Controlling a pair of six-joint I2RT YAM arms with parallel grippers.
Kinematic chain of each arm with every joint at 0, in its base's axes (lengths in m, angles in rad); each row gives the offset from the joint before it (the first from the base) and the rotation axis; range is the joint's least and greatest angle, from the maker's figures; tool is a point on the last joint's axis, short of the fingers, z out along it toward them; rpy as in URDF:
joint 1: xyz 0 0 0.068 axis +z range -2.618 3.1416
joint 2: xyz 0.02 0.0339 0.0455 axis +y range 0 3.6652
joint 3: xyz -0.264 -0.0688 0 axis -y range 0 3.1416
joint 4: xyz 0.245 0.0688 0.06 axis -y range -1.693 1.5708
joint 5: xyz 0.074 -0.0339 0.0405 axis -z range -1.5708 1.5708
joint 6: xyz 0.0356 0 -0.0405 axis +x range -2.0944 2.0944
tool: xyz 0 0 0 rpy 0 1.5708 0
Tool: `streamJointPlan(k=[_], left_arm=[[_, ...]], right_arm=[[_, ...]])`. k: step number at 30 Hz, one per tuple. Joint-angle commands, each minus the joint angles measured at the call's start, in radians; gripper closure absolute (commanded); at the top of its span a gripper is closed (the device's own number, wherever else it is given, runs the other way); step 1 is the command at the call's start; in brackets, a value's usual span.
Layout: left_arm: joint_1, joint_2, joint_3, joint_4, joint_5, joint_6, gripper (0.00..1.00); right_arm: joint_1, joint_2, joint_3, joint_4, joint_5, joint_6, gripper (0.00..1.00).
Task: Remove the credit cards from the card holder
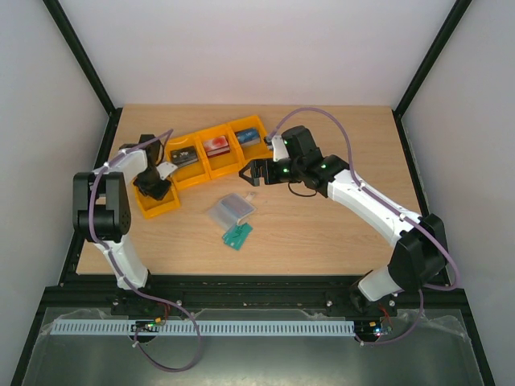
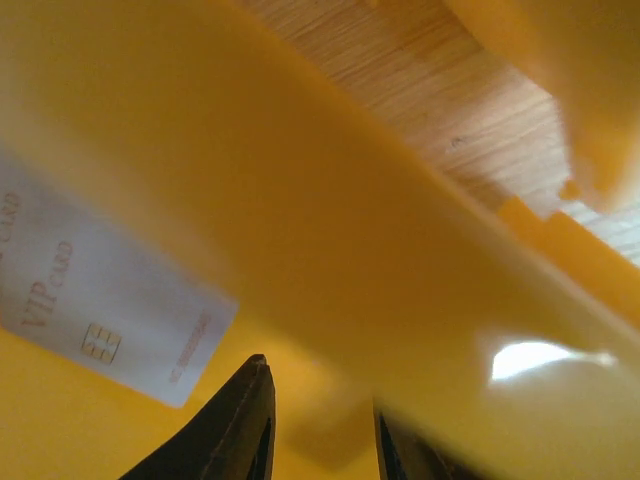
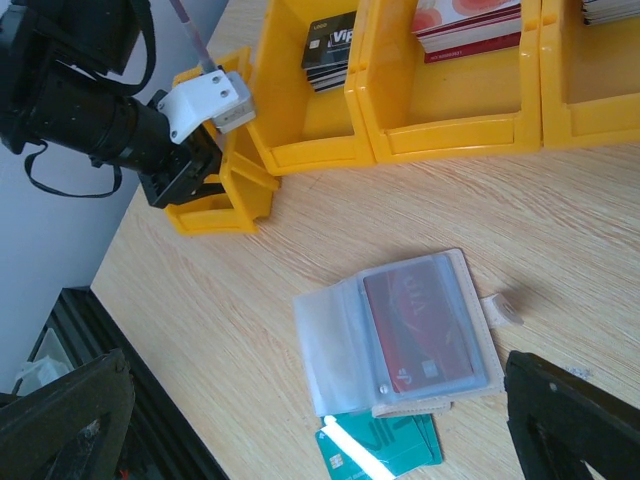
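Left gripper (image 2: 320, 445): two dark fingers parted by a narrow gap, nothing between them. It is sunk in the end yellow plastic bin (image 2: 330, 250), left of and a little beyond the small beige fold-over card holder (image 3: 330, 345). Just beside the fingertips, flat on the bin floor, lies one pale whitish plastic card (image 2: 95, 300), printed "VIP", chip showing, lying free.

Right gripper (image 3: 318, 400): jaws spread wide, empty, hovering above the card holder.

Card holder: open on the light wooden table (image 3: 560, 220), clear pockets fanned to one side, snap tab (image 3: 500, 308) sticking out on the other. One dark red plastic card (image 3: 420, 325) sits inside the top clear pocket.

Green plastic cards (image 3: 385, 450): on the table, touching the card holder's near edge, partly tucked under it.

Further yellow bins, in a row beyond the card holder, hold black cards (image 3: 330, 45) and red-and-white cards (image 3: 465, 20).

Progress, as a judgement: part done. The pale card lies in a bin and the green ones are outside the pockets. The dark red card remains to be drawn out. Whether the lower pockets hold more cannot be told.

Views: only the left wrist shows the pale card's print and the finger gap. Only the right wrist shows the dark red card inside its pocket. Overhead, the card holder is a greyish patch, but both arms and the whole bin row appear together.
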Motion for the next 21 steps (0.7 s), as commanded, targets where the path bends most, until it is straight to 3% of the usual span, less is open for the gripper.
streamJointPlan(k=[1,9,21], left_arm=[[0.015,0.041,-0.001,0.043,-0.026,-0.060,0.69],[0.021,0.007,-0.012,0.187,-0.075,-0.115,0.52],[0.014,-0.070,-0.094,0.403,-0.206,-0.086,0.51]], right_arm=[[-0.004,-0.024,-0.007,-0.013,0.010,-0.005,0.01],[-0.004,-0.025,-0.005,-0.004,0.006,-0.003,0.01],[-0.004,-0.039,-0.020,-0.002,0.005,0.002,0.01]])
